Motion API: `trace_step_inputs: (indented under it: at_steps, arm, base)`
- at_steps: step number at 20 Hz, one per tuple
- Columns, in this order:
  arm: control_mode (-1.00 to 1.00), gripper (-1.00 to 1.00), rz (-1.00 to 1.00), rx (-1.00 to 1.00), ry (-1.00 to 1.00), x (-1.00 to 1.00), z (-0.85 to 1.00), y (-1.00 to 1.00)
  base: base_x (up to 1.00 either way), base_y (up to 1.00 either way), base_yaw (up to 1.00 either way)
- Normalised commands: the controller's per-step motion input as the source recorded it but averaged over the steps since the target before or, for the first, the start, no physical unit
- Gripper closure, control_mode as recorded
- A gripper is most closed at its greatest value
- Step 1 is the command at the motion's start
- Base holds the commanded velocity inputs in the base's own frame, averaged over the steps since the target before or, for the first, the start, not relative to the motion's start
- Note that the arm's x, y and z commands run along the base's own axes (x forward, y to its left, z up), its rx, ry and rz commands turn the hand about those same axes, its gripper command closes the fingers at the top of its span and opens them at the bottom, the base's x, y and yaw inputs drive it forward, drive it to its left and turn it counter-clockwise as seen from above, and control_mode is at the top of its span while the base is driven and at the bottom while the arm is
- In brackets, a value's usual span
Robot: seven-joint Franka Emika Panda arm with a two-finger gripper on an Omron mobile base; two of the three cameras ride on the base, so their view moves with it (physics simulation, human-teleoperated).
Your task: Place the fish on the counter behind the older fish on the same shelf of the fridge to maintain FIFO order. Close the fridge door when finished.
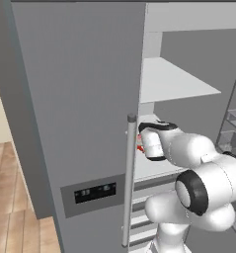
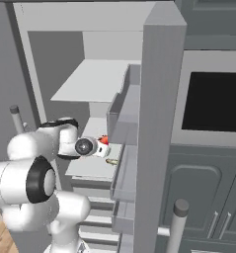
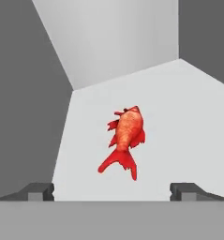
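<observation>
Hand view shows the fish [image 3: 124, 140] lying free on the pale fridge shelf [image 3: 179, 117], centre of frame, head toward the back wall, tail toward the camera; the two finger tips [image 3: 38, 191] sit far apart at the lower corners, touching nothing — jaws spread wide, fish released. The gripper [image 3: 111, 191] is just in front of the fish. Left base view has the arm reaching from lower right into the open fridge [image 1: 80, 99], wrist bent leftward at mid-frame with a speck of red at its tip, hand mostly in view just right of the closed door's handle [image 1: 130, 183]. Right base view shows the hand [image 2: 87, 147] level over the middle shelf at centre left, fish [image 2: 104, 140] just beyond it, and a small yellowish item [image 2: 111, 161] nearer the shelf front — too small to identify. Judged step: retreat after placing. Best done by pulling straight back along the hand's axis, jaws kept wide, without sweeping sideways into the fish or the open fridge door [image 2: 159, 123] with its bins, then going for that door to close it.
</observation>
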Motion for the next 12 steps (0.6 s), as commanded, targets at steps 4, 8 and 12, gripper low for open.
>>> trace_step_inputs:
  at_steps: [4,8,12]
  arm:
    - [-1.00,-1.00,0.00,-0.01,0.01,-0.47,1.00,-0.07]
    - [-1.00,-1.00,0.00,0.00,0.05,-0.52,1.00,-0.09]
    - [-1.00,-1.00,0.00,0.00,0.06,-0.46,0.99,-0.12]
  base:
    - [0.00,0.00,0.00]
    - [0.00,0.00,0.00]
    - [0.00,0.00,0.00]
